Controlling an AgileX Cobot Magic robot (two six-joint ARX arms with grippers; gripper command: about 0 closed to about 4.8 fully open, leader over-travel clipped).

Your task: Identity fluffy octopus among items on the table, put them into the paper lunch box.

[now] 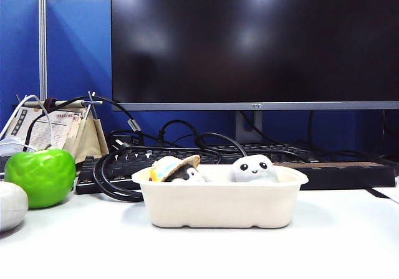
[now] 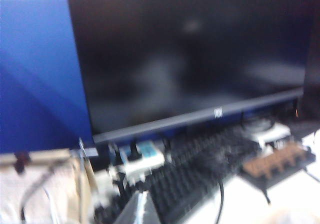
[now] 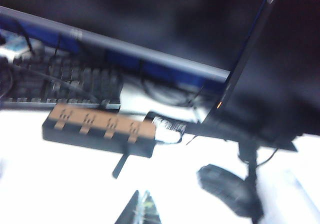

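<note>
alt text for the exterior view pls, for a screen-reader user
A grey fluffy octopus and a straw-hatted plush sit inside the paper lunch box on the white table. A green apple stands left; monitor and keyboard behind. No gripper shows.

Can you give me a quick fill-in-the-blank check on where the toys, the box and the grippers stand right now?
1. The fluffy octopus sits inside the paper lunch box beside a plush wearing a straw ____.
2. The round fruit left of the box on the table is a green ____.
3. Behind the box lies a black ____ under the monitor.
4. Neither the left gripper nor the right gripper holds anything; both are ____.

Missing words: hat; apple; keyboard; shut
</note>
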